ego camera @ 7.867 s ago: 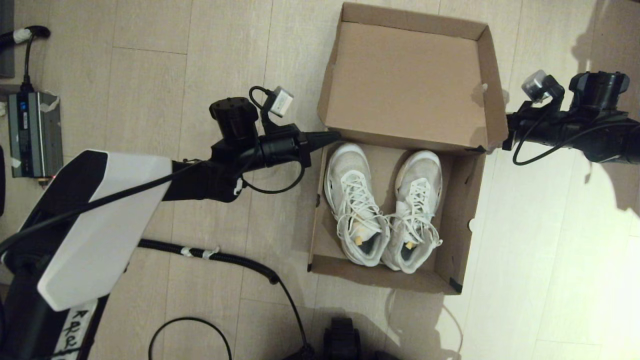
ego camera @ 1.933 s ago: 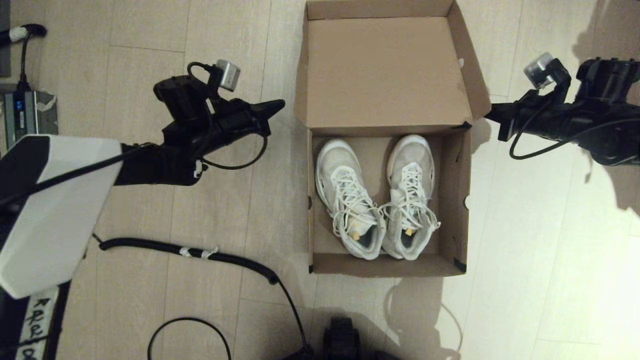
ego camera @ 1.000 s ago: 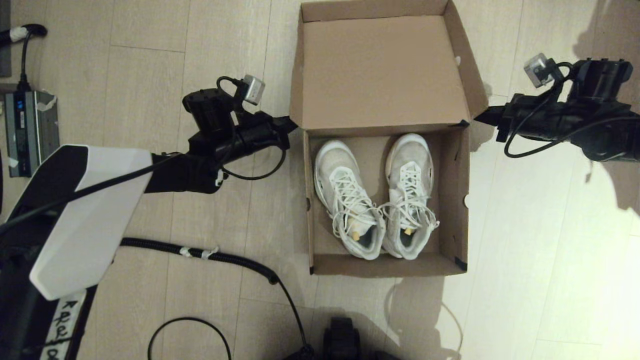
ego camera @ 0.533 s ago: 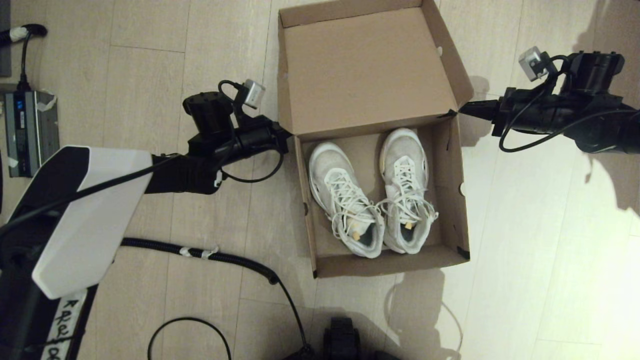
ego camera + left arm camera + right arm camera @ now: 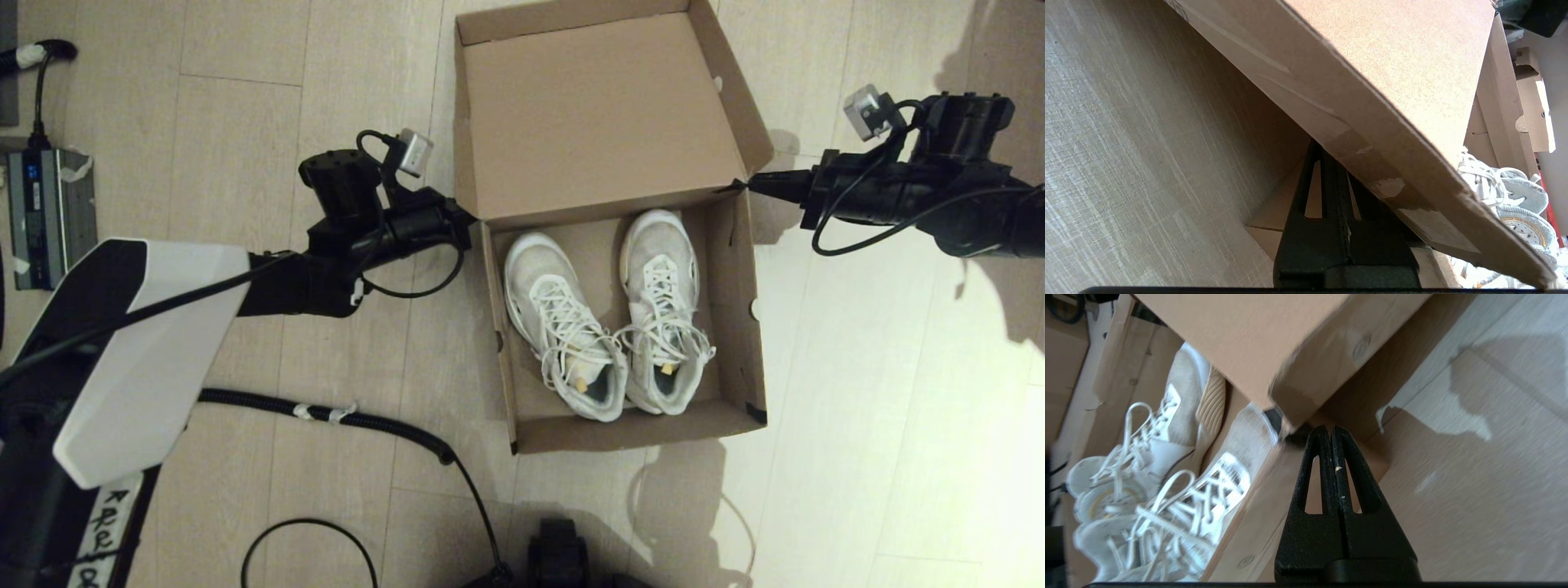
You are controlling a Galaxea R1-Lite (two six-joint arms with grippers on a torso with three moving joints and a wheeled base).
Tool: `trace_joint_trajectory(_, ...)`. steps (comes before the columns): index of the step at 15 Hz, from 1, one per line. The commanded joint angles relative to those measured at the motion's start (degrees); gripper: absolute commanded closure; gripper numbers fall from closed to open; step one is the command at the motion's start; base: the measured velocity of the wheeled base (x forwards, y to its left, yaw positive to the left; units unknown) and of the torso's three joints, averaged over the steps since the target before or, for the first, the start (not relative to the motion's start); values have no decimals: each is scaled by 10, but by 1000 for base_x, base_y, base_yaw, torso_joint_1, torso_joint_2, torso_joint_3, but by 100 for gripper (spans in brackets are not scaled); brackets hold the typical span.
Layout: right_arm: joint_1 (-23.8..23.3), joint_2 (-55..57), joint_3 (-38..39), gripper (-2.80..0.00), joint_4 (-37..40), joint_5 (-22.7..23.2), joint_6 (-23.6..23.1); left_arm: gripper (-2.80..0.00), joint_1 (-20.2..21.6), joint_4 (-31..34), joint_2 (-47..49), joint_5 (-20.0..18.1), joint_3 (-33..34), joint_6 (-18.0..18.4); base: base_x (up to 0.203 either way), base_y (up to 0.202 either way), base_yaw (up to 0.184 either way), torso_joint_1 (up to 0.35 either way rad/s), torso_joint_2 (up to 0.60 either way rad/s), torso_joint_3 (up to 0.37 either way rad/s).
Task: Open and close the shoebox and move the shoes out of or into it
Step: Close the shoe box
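The brown shoebox [image 5: 739, 327] stands open on the floor, a little askew, with its lid [image 5: 596, 106] folded back at the far side. Both white sneakers [image 5: 604, 327] lie inside, toes toward the lid; they also show in the right wrist view as sneakers [image 5: 1167, 477]. My left gripper [image 5: 470, 220] is shut and empty, its tip against the left hinge corner, tucked under the lid's side flap [image 5: 1392, 171]. My right gripper [image 5: 753, 184] is shut and empty too, its tip touching the right hinge corner [image 5: 1290, 433], where there is black tape.
A grey power unit [image 5: 49, 216] lies on the wooden floor at far left. A black corrugated cable [image 5: 359, 425] runs across the floor in front of the left arm. A dark part of the robot [image 5: 559, 555] sits at the near edge.
Over the last two seconds the left gripper moved in to the left hinge corner. The box slid left and twisted, its far end leading. In the last half second almost nothing moved.
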Motion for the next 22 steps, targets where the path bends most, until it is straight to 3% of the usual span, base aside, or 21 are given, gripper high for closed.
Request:
trace_joint_trajectory(1,5,16,-9,0,-10,4,-1,0,0,-2,0,-2,0,0,0,0,0,0,0,0)
trace_joint_trajectory(7,28,39,-31,0,-54,2,4,0,0,-2,-11,-2,0,0,0,0,0,0,0,0)
trace_joint_trajectory(13,28,-6,-31,0,-56,-1,30,0,-11,-3,-22,-1,0,1,0,0,0,0,0,0)
trace_joint_trajectory(22,22,-41,-21,0,-55,-7,31,0,-15,-2,-47,-1,0,1,0,0,0,0,0,0)
